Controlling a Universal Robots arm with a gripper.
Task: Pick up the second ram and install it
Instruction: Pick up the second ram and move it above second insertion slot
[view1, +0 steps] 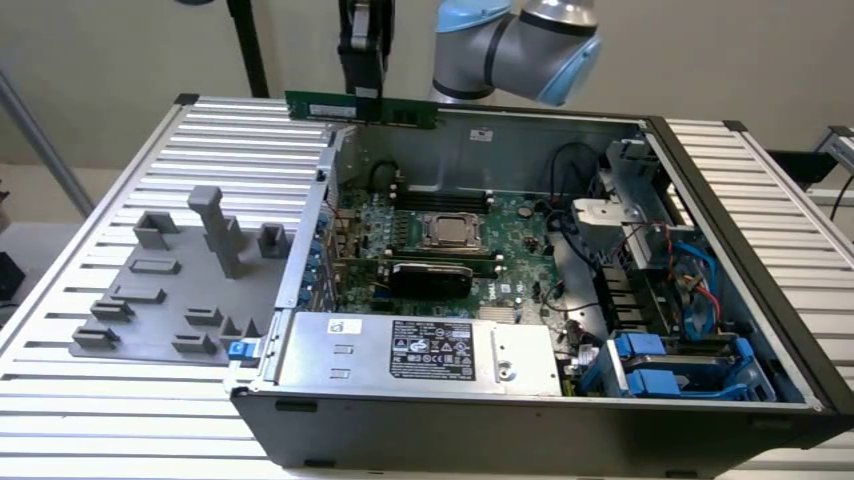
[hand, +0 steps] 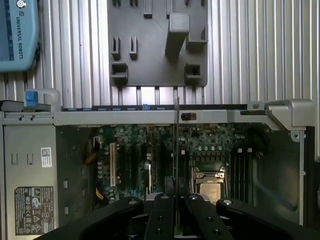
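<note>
The computer case (view1: 534, 430) stands on the table (view1: 80, 420), the fixture plate (view1: 160, 290) lying beside it on the exterior view's left. In the case the processor (view1: 457, 232) sits mid-motherboard (view1: 521, 240), the power supply (view1: 414, 350) before it and the drive bays (view1: 681, 365) to the exterior view's right. The second ram (view1: 320, 104) hangs above the case's far rim, clamped in the gripper (view1: 363, 92).

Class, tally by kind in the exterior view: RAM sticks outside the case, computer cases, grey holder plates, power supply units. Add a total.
RAM stick, held by the end effector: 1
Computer case: 1
Grey holder plate: 1
Power supply unit: 1
Total: 4
</note>
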